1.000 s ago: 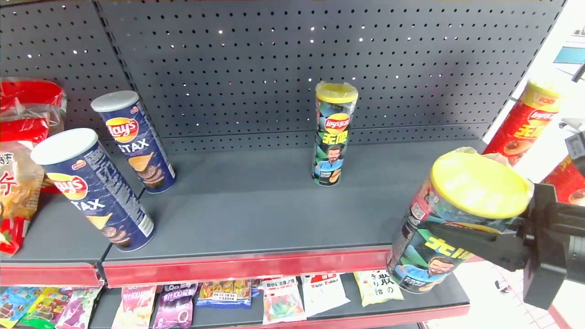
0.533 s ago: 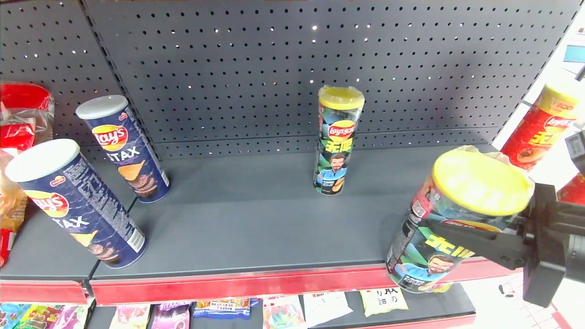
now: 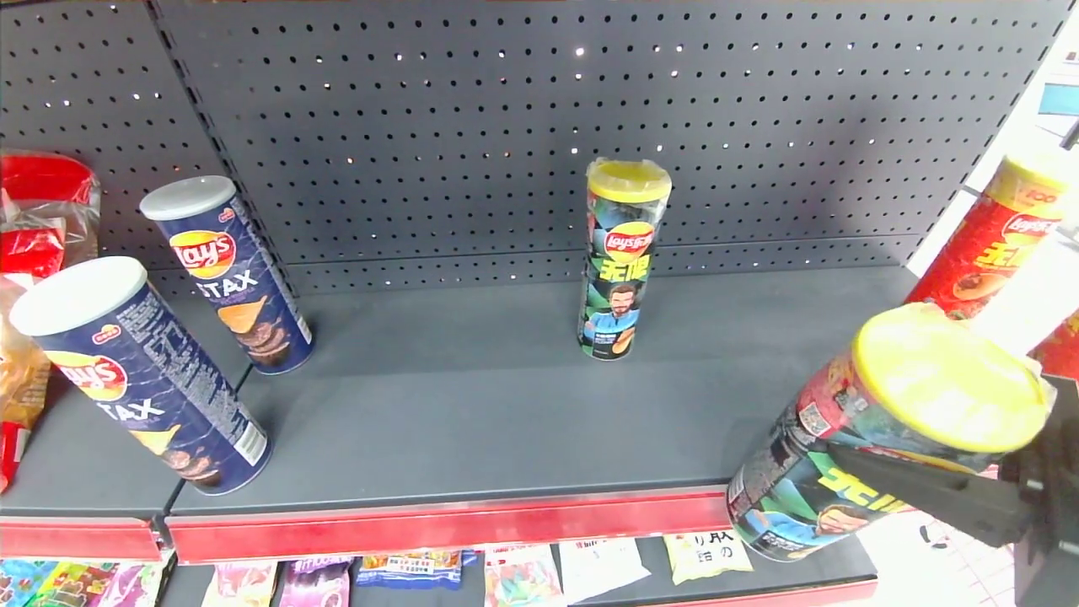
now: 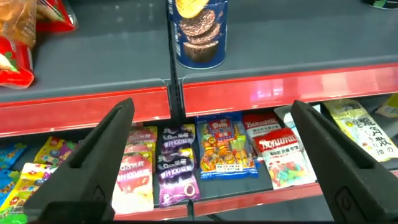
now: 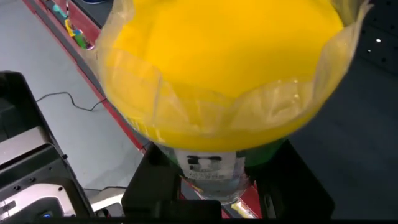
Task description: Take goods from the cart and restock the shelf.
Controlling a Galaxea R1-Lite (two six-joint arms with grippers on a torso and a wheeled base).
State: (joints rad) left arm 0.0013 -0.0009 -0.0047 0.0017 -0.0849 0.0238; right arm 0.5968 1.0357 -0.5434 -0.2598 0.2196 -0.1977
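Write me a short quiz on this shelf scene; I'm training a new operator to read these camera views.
1. True or false: the jaws of the left gripper hold a snack bag.
2. How many blue cans stand on the shelf?
3. The lid of the tilted can in the right gripper is: A white, B yellow, C red.
Key: 1 false, they are open and empty; 2 two; 3 B.

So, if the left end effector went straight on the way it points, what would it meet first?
The open left end effector aims about at the red shelf edge and the snack packets just below it; probably the packets first, though depth is unclear.
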